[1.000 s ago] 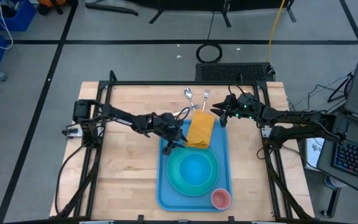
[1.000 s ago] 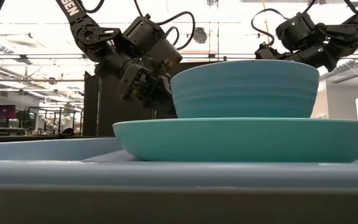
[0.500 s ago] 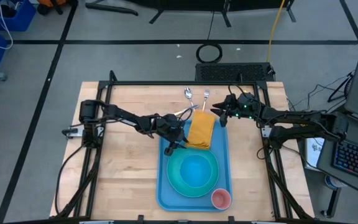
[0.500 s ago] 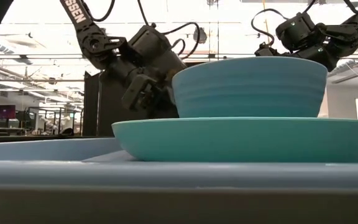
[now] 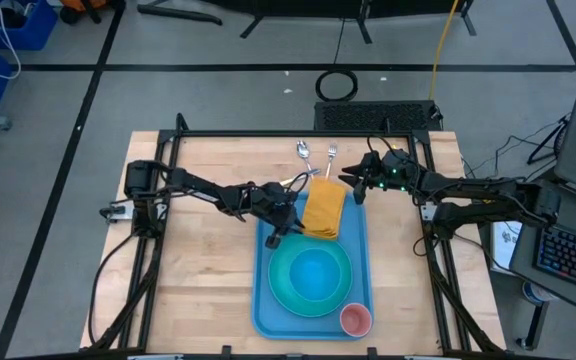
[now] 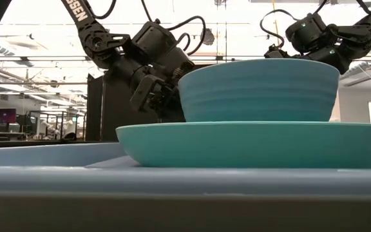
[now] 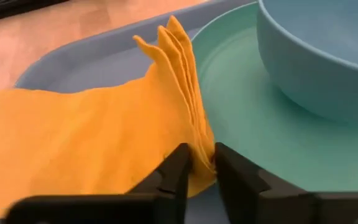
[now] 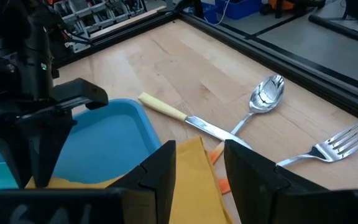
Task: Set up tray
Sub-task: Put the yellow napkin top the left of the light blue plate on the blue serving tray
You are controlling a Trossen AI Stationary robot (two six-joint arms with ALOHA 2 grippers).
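Left gripper [image 7: 197, 163] clenched on napkin [image 7: 86, 137] corner; probably best to pull gently away from plate [image 7: 253, 143], flat over tray [image 7: 98, 59].

both grippers [image 5: 280, 228] [image 5: 353, 184] flank an orange napkin [image 5: 323, 210] on the tray [image 5: 264, 300].

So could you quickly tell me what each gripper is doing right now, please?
Left gripper: shut on the orange napkin, at the tray's far end.
Right gripper: open, holding nothing, over the napkin's far edge.
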